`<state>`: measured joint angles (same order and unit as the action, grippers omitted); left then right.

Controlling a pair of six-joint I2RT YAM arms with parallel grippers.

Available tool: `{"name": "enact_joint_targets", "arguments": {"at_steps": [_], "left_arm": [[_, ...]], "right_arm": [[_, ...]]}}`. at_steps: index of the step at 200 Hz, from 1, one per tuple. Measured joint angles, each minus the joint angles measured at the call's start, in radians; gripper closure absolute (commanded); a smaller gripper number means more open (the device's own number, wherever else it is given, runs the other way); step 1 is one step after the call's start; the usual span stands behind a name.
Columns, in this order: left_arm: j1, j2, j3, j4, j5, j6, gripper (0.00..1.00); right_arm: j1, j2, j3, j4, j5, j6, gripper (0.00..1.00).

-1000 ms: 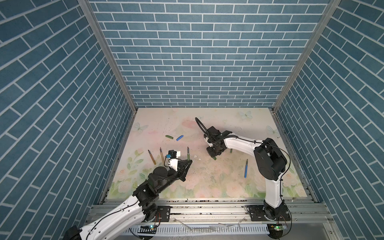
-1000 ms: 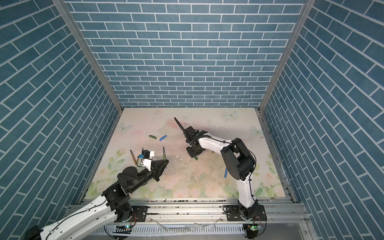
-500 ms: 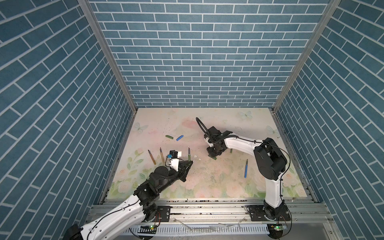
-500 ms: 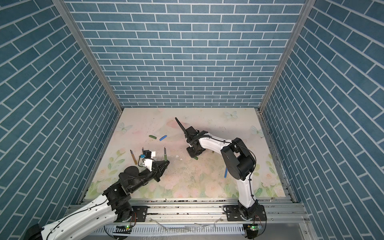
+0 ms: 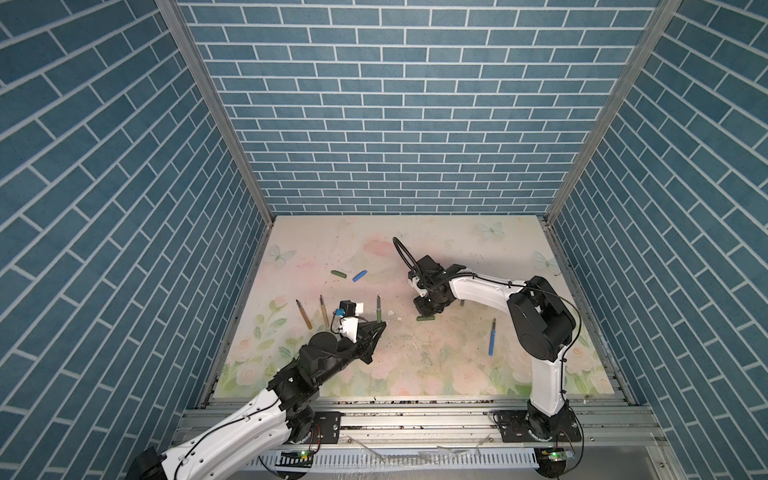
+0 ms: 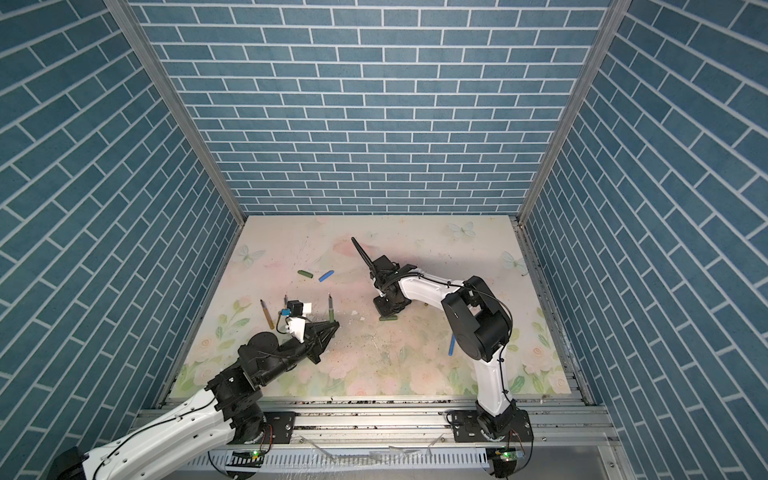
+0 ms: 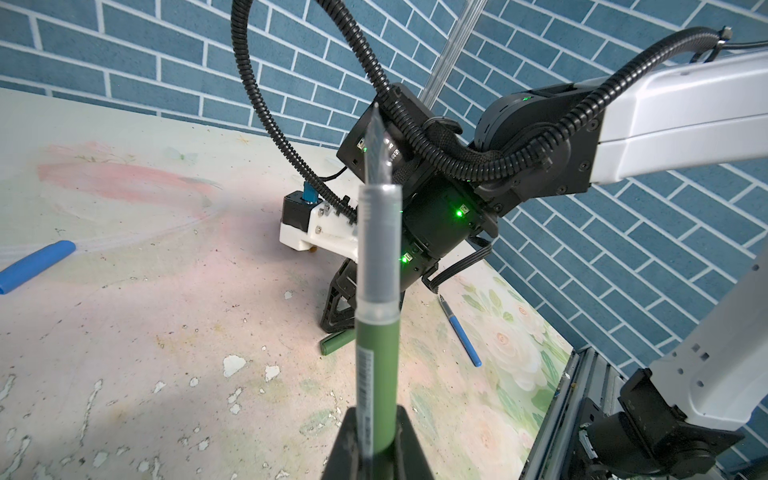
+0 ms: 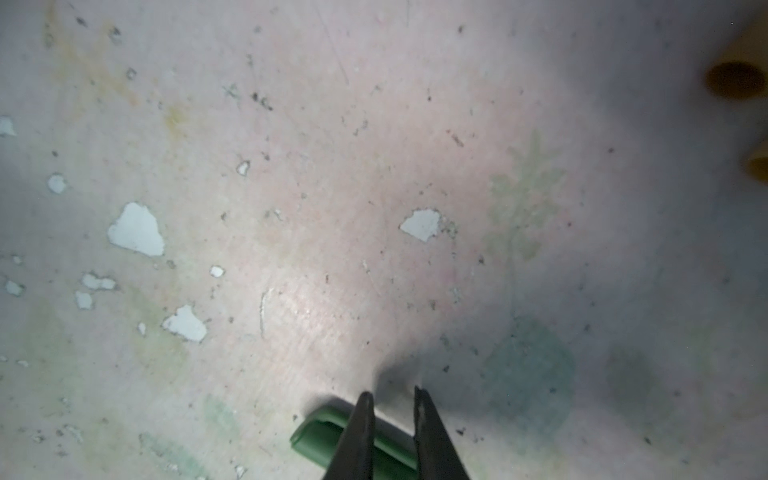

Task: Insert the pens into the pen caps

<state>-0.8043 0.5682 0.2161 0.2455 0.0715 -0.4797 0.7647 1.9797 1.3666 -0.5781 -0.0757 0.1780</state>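
My left gripper [image 5: 380, 326] [image 7: 376, 449] is shut on a dark green pen [image 5: 378, 309] [image 7: 376, 332] and holds it upright, tip up, in the air. My right gripper [image 5: 428, 311] [image 8: 390, 397] points down at the mat. Its fingers stand a little apart, straddling a green pen cap [image 5: 426, 318] [image 8: 316, 432] that lies flat on the mat. Another green cap [image 5: 338, 273] and a blue cap [image 5: 360, 275] lie farther back. An orange-brown pen [image 5: 303, 313] and a tan pen [image 5: 324, 311] lie at the left, and a blue pen [image 5: 492, 336] at the right.
Two amber-tan cap ends [image 8: 735, 79] show at the edge of the right wrist view, close to the right gripper. The floral mat [image 5: 415, 365] is worn, with white chips. Blue brick walls close in three sides, and a metal rail [image 5: 395, 411] runs along the front.
The right gripper's fingers have parted a little over the green cap. The left arm, with the green pen, has barely moved.
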Motion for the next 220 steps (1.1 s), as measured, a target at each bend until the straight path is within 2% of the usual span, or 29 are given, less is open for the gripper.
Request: {"name": "enact_joint_targets", "arguments": {"at_steps": [37,71,96,120,166,220], "left_arm": [[0.0,0.016,0.0,0.004,0.002,0.0,1.0],[0.0,0.017,0.0,0.007,0.005,0.0,1.0],[0.0,0.023,0.0,0.007,0.005,0.0,1.0],[0.0,0.027,0.0,0.007,0.008,0.0,1.0],[0.0,0.028,0.0,0.007,0.008,0.0,1.0],[0.0,0.045,0.0,0.007,0.012,0.0,1.0]], "right_arm": [[0.0,-0.045,-0.048,0.015,-0.054,0.006,0.62],[0.0,-0.06,-0.089,0.016,-0.079,0.004,0.59],[0.0,-0.06,-0.09,0.014,-0.069,0.0,0.59],[0.0,-0.057,-0.089,0.014,-0.056,-0.001,0.67],[0.003,-0.048,-0.085,0.033,-0.047,0.037,0.65],[-0.005,-0.026,-0.061,0.039,0.085,0.133,0.68]]}}
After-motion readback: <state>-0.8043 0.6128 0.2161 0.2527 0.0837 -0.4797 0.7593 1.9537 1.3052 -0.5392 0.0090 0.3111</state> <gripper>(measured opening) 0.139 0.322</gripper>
